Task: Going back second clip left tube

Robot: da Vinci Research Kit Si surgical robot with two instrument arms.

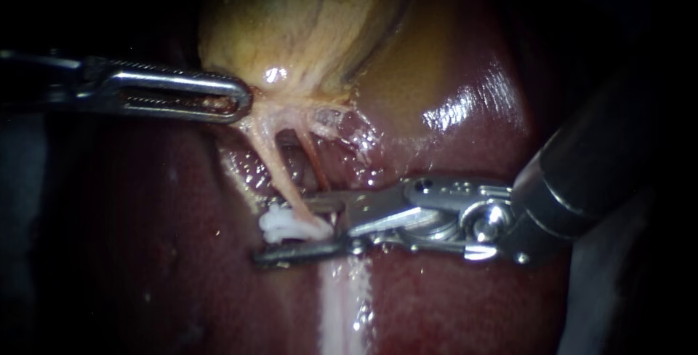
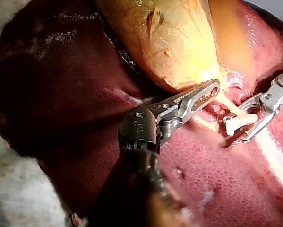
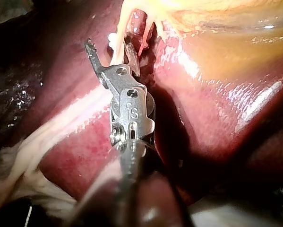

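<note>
Two spread jaws of the right instrument (image 1: 270, 228) straddle the clip (image 1: 287, 225) on the left tube (image 1: 275, 166), over the liver (image 1: 443, 304); its way out likely lies rightward, along its shaft. Left instrument (image 1: 238, 99) pinches the gallbladder (image 1: 305, 28).

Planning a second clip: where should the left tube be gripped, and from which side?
On the left tube's bare, taut stretch between the white clip and the gallbladder. Come in from the right, crosswise, as the right instrument lies: the tube stands free there, a gap parting it from the right tube.
</note>
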